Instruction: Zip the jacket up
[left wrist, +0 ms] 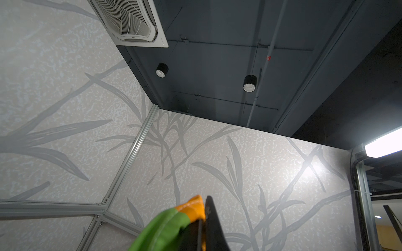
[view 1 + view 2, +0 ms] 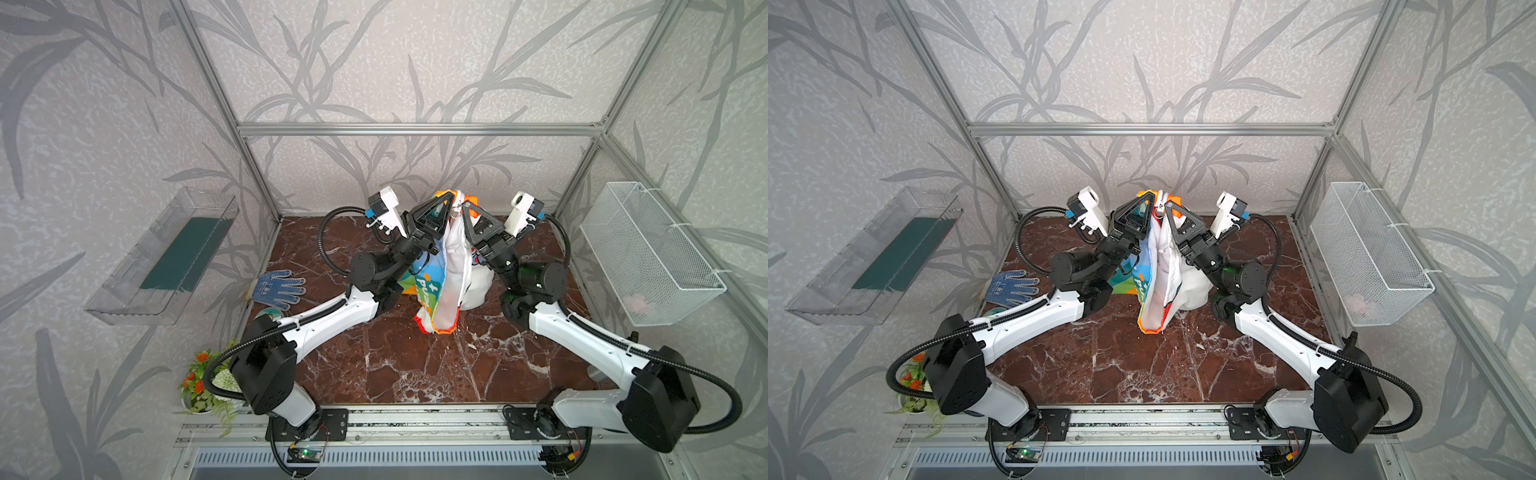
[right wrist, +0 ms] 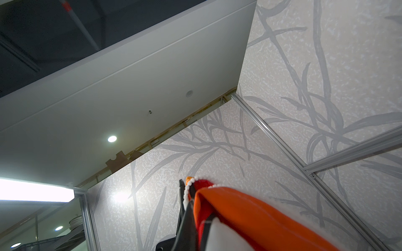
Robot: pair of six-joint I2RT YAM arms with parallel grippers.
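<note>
Between my two raised grippers the jacket [image 2: 442, 291] [image 2: 1156, 291] hangs in both top views, rainbow-striped outside and white inside, its front open. Its lower end hangs clear above the marble table [image 2: 415, 365]. My left gripper [image 2: 446, 204] [image 2: 1148, 202] is shut on one top edge. In the left wrist view that edge is green and orange cloth [image 1: 174, 221] pinched in the gripper [image 1: 203, 219]. My right gripper [image 2: 467, 206] [image 2: 1169, 205] is shut on the other top edge, close beside the left one. In the right wrist view the gripper [image 3: 189, 195] grips orange-red cloth [image 3: 239, 208] edged with white zipper teeth [image 3: 187, 189]. A small metal ring [image 2: 456, 215] hangs between the grippers.
A blue dotted glove [image 2: 279, 288] lies at the table's left edge, beside the left arm. A white wire basket [image 2: 648, 257] hangs on the right wall and a clear plastic tray [image 2: 166, 257] on the left wall. A flower pot [image 2: 203, 382] stands at the front left.
</note>
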